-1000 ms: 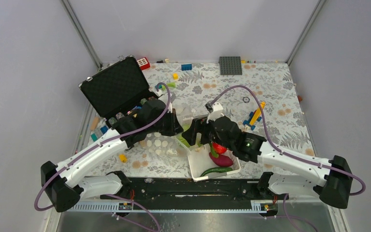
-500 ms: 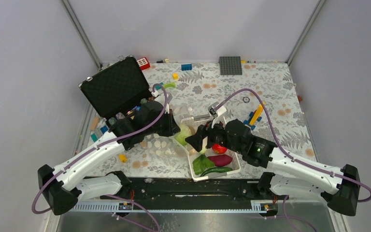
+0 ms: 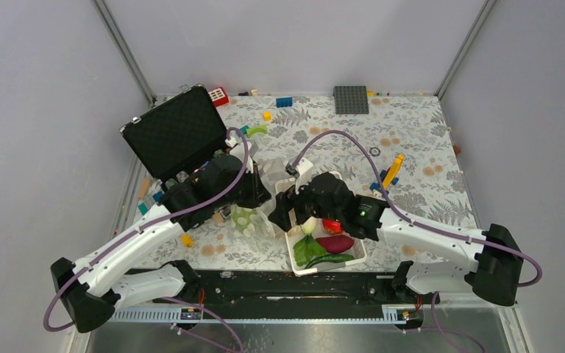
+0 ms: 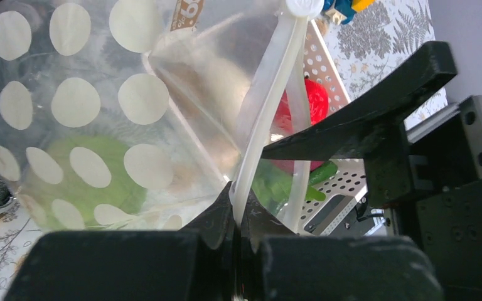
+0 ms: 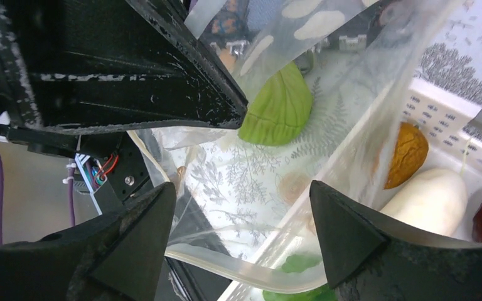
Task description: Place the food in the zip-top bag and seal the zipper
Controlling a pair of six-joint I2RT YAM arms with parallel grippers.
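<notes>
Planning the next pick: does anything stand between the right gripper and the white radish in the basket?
Yes: a clear wall of the zip-top bag hangs between the open right gripper and the white radish.

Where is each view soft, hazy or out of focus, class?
Left wrist: the left gripper is dark and blurred up close, and the bag hazes the cabbage. Right wrist: the bag reads milky. Top: sharp, evenly lit.

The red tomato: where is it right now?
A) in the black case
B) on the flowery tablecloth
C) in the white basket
C: the red tomato sits inside the white basket, right next to the purple sweet potato.
</notes>
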